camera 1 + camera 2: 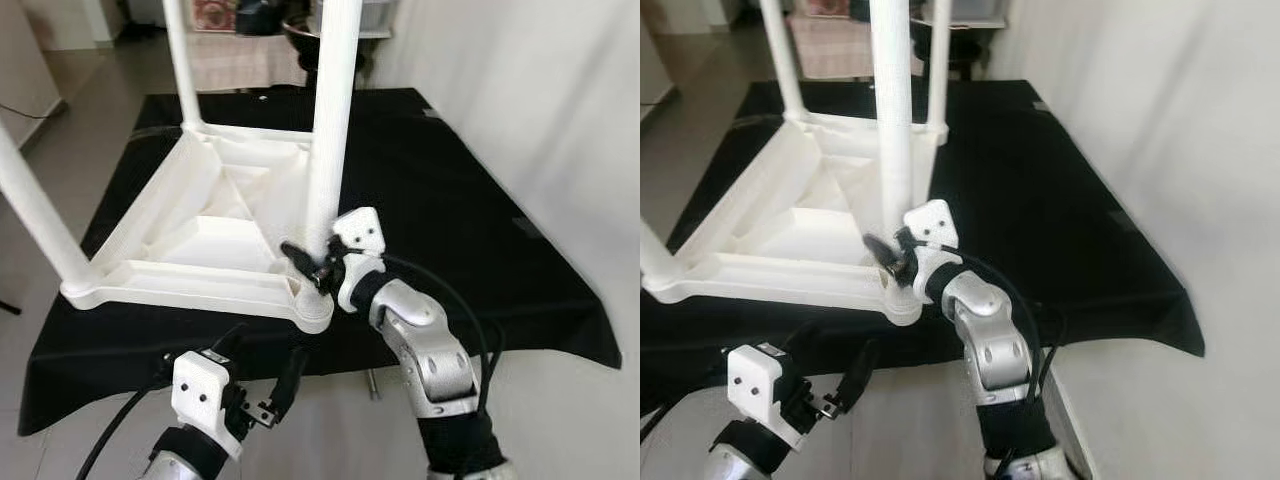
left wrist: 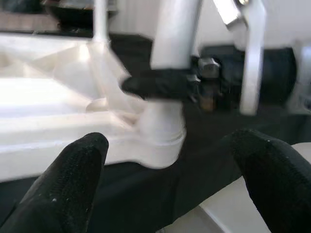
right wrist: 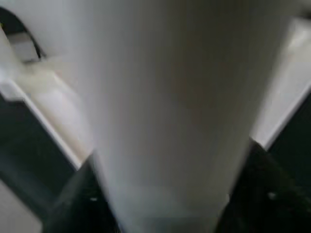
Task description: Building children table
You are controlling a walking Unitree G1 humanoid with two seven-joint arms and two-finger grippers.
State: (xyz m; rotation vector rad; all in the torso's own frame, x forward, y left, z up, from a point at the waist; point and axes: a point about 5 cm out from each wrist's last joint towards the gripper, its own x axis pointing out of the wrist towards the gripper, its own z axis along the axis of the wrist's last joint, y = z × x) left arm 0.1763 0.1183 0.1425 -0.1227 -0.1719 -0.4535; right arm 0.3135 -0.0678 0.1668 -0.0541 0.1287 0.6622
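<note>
The left gripper (image 1: 262, 385) hangs nearest the viewer, in front of the near edge of the black-clothed work table (image 1: 480, 240). Its two black fingers (image 2: 68, 179) are spread apart with nothing between them, and they point toward the near corner of the children's table.

The white plastic children's table (image 1: 190, 235) lies upside down on the work table's black cloth, its ribbed underside facing up. Its near corner reaches the work table's near edge. White legs stand upright from its corners.

The right gripper (image 1: 312, 262) sits at that near corner, just above the work table's edge. Its black fingers are clamped around the base of the near right leg (image 1: 333, 120), just above the socket. In the right wrist view the leg's white tube (image 3: 170, 111) sits between the finger pads.

Further back over the work table, the near left leg (image 1: 35, 210) rises at the left corner, and the far left leg (image 1: 182, 60) stands at the far corner.
</note>
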